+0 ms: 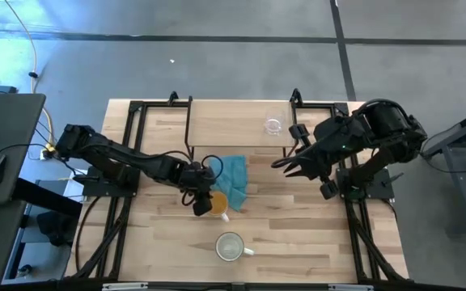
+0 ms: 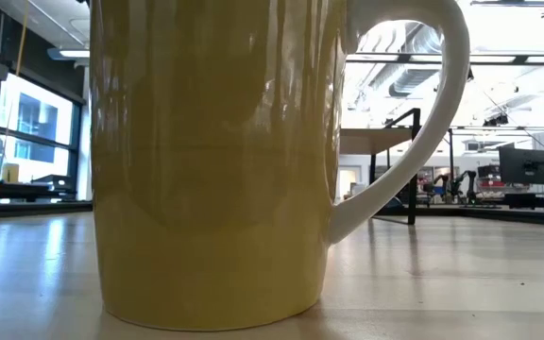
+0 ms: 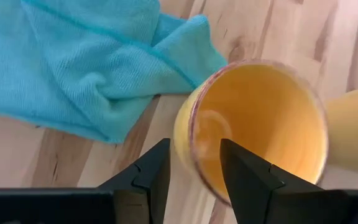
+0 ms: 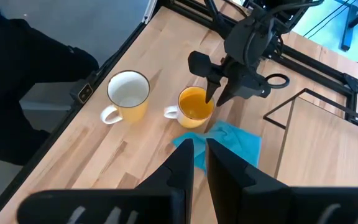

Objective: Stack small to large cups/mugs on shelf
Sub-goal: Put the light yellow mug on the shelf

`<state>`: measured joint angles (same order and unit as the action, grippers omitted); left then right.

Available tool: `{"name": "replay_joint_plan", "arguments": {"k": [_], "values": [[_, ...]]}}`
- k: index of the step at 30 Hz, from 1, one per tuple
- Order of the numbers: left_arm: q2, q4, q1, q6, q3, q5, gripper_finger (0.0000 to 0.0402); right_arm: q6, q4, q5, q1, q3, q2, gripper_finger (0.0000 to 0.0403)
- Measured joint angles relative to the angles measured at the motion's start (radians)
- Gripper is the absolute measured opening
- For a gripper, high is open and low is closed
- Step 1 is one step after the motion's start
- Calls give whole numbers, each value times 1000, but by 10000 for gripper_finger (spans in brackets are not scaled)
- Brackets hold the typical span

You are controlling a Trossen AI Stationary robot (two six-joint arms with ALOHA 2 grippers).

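Note:
The orange mug (image 1: 215,204) stands upright mid-table, its pale handle (image 4: 171,112) toward the near edge. My left gripper (image 3: 194,165) is open and comes from above. One finger hangs inside the mug's rim (image 3: 191,134) on its left side and one outside, with gaps showing. The cream mug (image 1: 230,246) stands upright nearer the near edge. It also fills the low view (image 2: 215,161). The clear glass cup (image 1: 273,125) stands on the shelf (image 1: 225,121) at the far edge. My right gripper (image 1: 284,166) hovers right of the cloth, narrowly open (image 4: 201,155).
A crumpled teal cloth (image 1: 235,176) lies on the table just beyond the orange mug, between it and the shelf. Black frame rails (image 1: 128,145) run along both table sides. Bare wood lies right of the two mugs.

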<state>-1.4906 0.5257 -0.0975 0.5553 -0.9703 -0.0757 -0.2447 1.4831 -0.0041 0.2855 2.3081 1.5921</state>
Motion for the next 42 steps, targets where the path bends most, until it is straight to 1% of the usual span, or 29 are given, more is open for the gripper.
{"name": "replay_joint_plan", "arguments": {"k": [4, 8, 10, 13, 17, 18, 19, 22, 26, 28, 33, 42], "values": [[-33, -9, 0, -2, 0, 27, 129, 0, 1, -4, 0, 0, 0, 33], [-39, -16, 0, -9, 0, 10, 128, 0, 2, -4, 1, 0, 0, 33], [-39, -19, 0, -20, 0, 2, 121, 0, 2, -5, 1, 0, 0, 33], [-39, -29, 0, -38, 0, -3, 93, 0, 2, -5, 1, 0, 0, 33], [-39, -33, 0, -72, 0, -25, 26, 0, 2, -5, 1, 0, 0, 33], [-39, -32, 0, -82, 0, -28, 15, 0, 2, -5, 1, 0, 0, 33], [-40, -38, 0, -86, 1, -30, 11, 0, 2, -5, 1, 0, 0, 33], [-40, -60, 0, -104, 1, -34, 19, 0, 2, -5, 1, 0, 0, 33], [-40, -60, 0, -115, 1, -55, 7, 0, 2, -5, 1, 0, 0, 33], [-40, -49, 0, -119, -7, -62, 9, 0, 2, -5, 1, 0, 0, 33], [-40, 18, 28, -167, -99, -61, 6, 1, 2, -5, 1, 0, 0, 33], [-40, 252, 121, -321, -364, -75, 4, 60, 63, -11, 8, 0, 0, 33]]}}
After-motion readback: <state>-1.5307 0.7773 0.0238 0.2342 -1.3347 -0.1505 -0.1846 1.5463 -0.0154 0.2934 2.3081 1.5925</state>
